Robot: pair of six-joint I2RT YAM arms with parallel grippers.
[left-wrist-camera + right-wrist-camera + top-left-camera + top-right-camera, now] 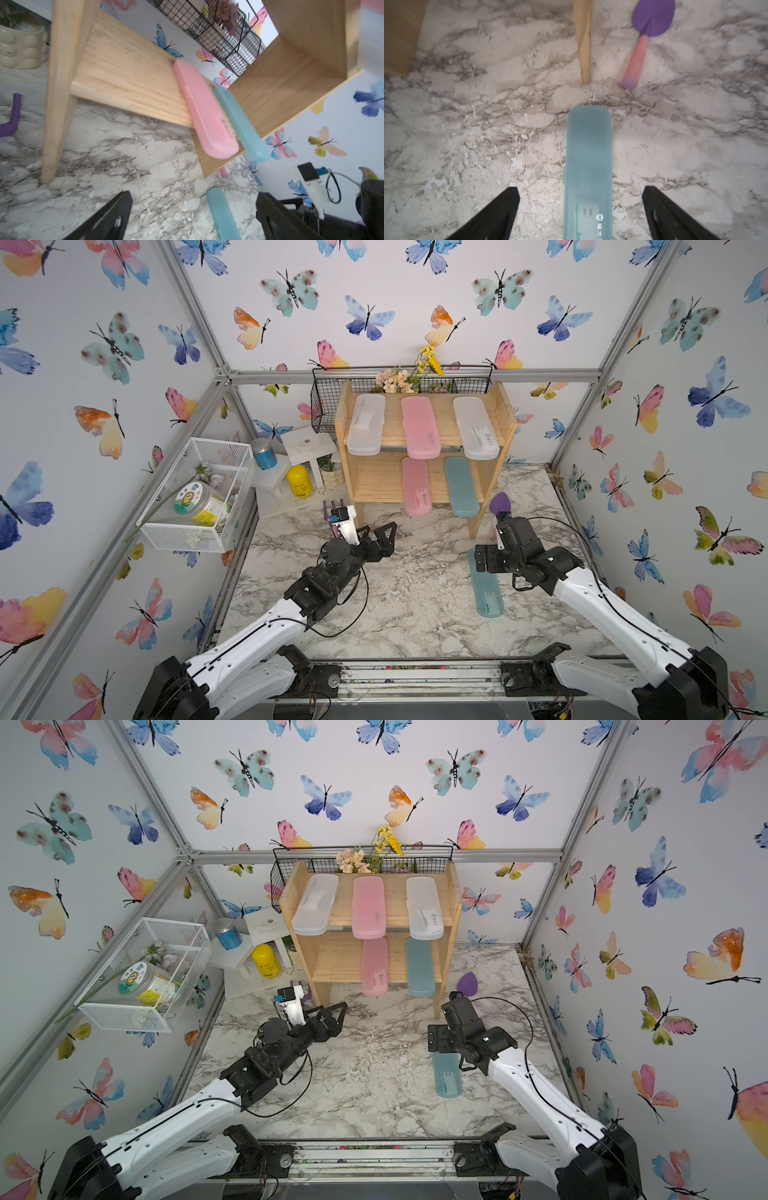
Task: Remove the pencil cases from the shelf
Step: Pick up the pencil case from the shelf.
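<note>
one teal pencil case (587,166) lies on the bench (467,124); five more sit on the shelf (392,427).
right fingers (500,209) stand wide apart either side of it, gripping nothing; left fingers (110,218) open, empty, near the lower tier's pink case (205,116) and teal case (241,124). light, stiff, slick plastic, i'd judge: pinch across the narrow width at an overhanging near end. the benched case's label reads 猫太, then cuts off.
</note>
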